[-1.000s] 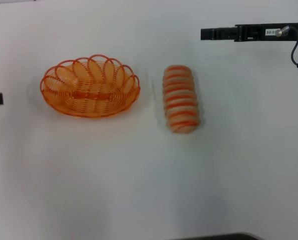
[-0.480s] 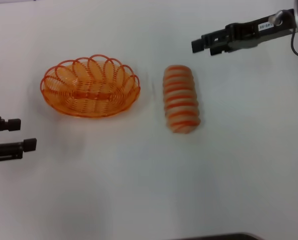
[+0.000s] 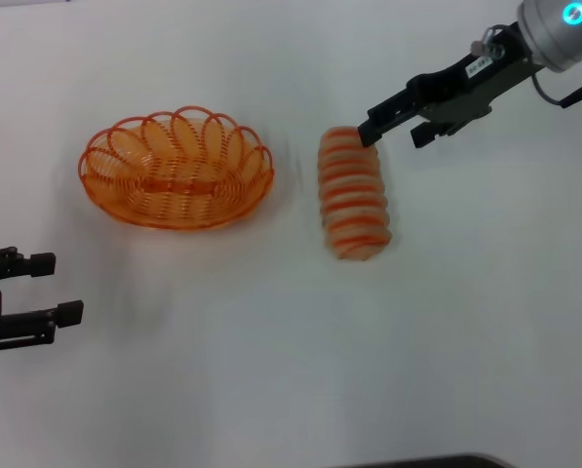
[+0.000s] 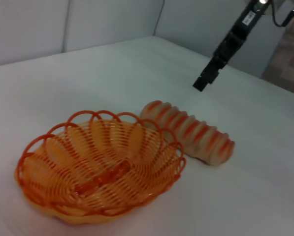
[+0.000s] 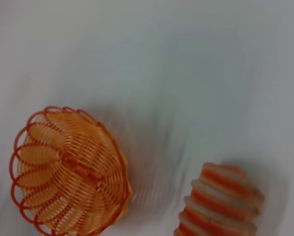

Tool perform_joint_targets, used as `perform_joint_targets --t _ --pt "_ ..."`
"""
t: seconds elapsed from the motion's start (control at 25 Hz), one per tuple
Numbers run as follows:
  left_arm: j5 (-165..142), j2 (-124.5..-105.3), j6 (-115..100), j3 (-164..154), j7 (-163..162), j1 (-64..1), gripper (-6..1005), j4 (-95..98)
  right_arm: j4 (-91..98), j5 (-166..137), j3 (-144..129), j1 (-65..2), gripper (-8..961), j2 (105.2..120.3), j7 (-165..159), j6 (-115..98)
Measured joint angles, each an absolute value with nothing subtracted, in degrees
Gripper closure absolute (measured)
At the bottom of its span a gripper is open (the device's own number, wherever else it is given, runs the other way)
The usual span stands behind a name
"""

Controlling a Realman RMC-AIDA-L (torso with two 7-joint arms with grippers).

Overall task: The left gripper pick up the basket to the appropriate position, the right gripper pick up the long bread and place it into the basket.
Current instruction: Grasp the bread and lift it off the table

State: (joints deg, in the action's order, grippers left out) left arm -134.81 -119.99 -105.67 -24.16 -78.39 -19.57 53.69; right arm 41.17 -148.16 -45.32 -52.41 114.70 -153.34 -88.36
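Observation:
The orange wire basket stands empty on the white table, left of centre. The long bread, pale tan with orange-red stripes, lies to its right, lengthwise away from me. My right gripper is open and hovers at the bread's far end, just right of it and not touching it. My left gripper is open and empty at the table's left edge, nearer to me than the basket. The left wrist view shows the basket, the bread and the right gripper beyond. The right wrist view shows the basket and the bread.
The white table bears nothing else. A dark edge shows at the near side. Grey wall panels stand behind the table in the left wrist view.
My right gripper has swung down and left to the bread's far end. My left gripper has come in from the left edge, now nearer and lower. Basket and bread have not moved.

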Motion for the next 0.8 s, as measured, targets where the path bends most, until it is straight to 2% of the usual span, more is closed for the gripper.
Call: perform_joint_targets --t 0.2,0.48,0.8 --pt "-134.90 -120.05 -105.82 -24.42 -75.83 -19.51 231 53.38 40.34 -149.20 -48.21 -53.85 5 115.38 -159.08 -86.50" --pt "-134.92 -120.15 -105.89 -24.68 -73.66 -19.51 232 53.28 37.05 -151.78 -51.58 -56.78 10 116.21 -165.56 -83.36" --pt "-134.62 -120.17 -106.17 -24.73 -72.70 -19.54 232 53.26 34.21 -156.85 -54.90 -61.02 26 118.14 -170.93 -80.17"
